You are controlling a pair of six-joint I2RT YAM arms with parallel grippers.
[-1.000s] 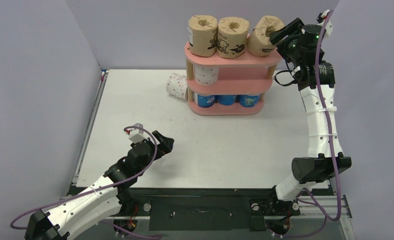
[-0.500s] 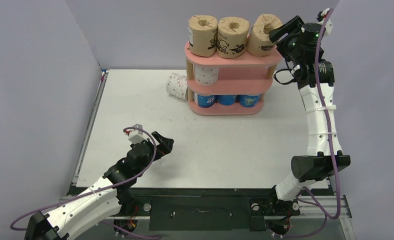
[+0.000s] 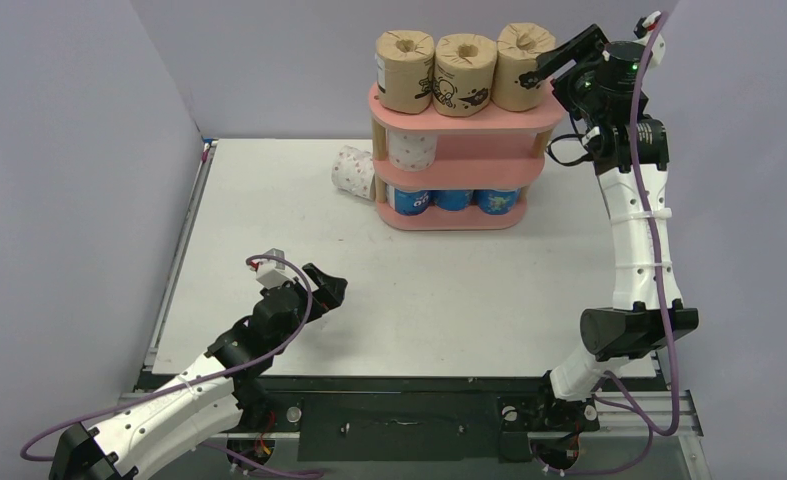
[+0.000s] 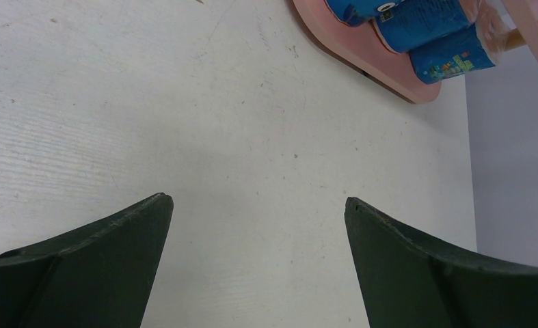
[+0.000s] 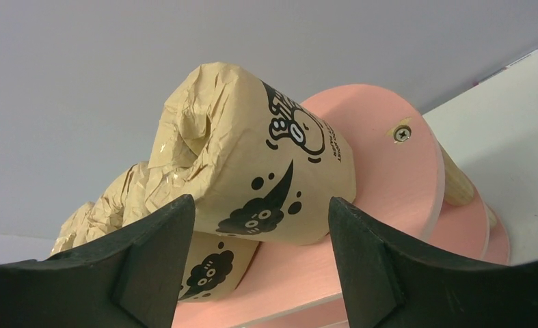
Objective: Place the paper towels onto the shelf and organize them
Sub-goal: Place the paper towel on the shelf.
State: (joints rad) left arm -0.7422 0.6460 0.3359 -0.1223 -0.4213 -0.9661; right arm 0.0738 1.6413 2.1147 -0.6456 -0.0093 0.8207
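The pink shelf (image 3: 529,122) stands at the back of the table. Three brown rolls stand upright on its top board; the rightmost brown roll (image 3: 525,66) also shows in the right wrist view (image 5: 266,171). My right gripper (image 3: 549,64) is open just right of that roll, its fingers apart and not touching it. One white pink-dotted roll (image 3: 411,149) sits on the middle board. Three blue rolls (image 3: 454,199) fill the bottom board. Another white dotted roll (image 3: 352,170) lies on the table against the shelf's left side. My left gripper (image 3: 331,290) is open and empty over the table.
Grey walls close in the table on the left, back and right. The shelf's bottom board and blue rolls (image 4: 423,41) show at the top of the left wrist view. The white table (image 3: 269,220) stretches between the arms and the shelf.
The rightmost brown roll went from tilted in the right gripper to upright on the top board. The right gripper opened and stayed almost in place beside the roll. The left arm has not moved.
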